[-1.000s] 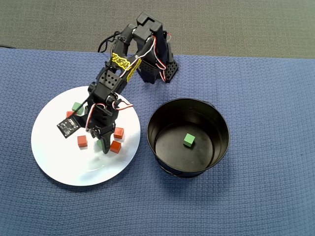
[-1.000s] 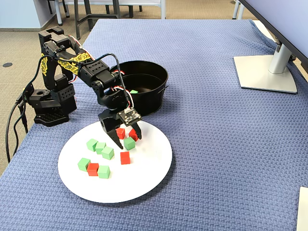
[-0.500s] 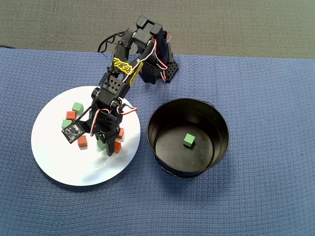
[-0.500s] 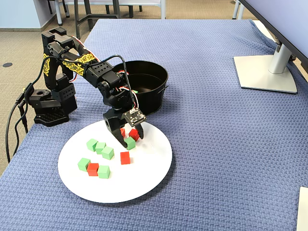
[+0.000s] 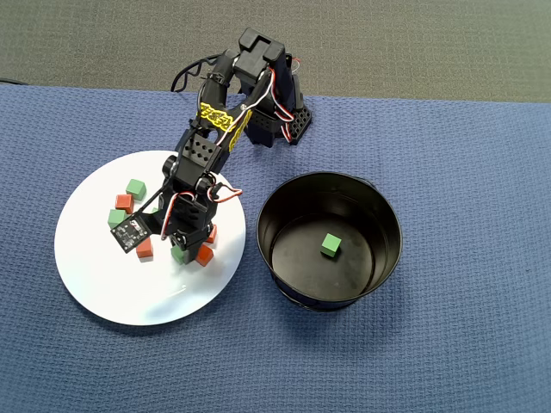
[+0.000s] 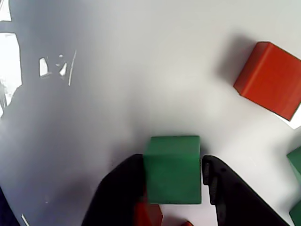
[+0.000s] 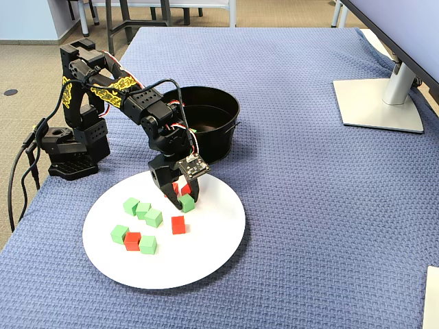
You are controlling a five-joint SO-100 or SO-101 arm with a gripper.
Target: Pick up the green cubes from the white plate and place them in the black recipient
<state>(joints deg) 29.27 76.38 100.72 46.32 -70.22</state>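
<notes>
Overhead view: the claw [image 5: 182, 255] is down on the white plate [image 5: 95, 284], toward its 3 o'clock side, at a green cube [image 5: 178, 255] among red cubes [image 5: 144, 248]. The black recipient [image 5: 330, 239], at the plate's 3 o'clock on the blue worktop [image 5: 465, 172], holds one green cube [image 5: 329, 245].

Wrist view: both black fingers [image 6: 120, 193] press the sides of the green cube [image 6: 172, 169], pinching it on the plate [image 6: 141, 70]; a red cube [image 6: 269, 79] lies at 2 o'clock.

Fixed view: the claw [image 7: 182, 202] grips that cube [image 7: 186, 203]; five green cubes [image 7: 153, 218] lie toward the plate's [image 7: 206, 260] 9 o'clock.
</notes>
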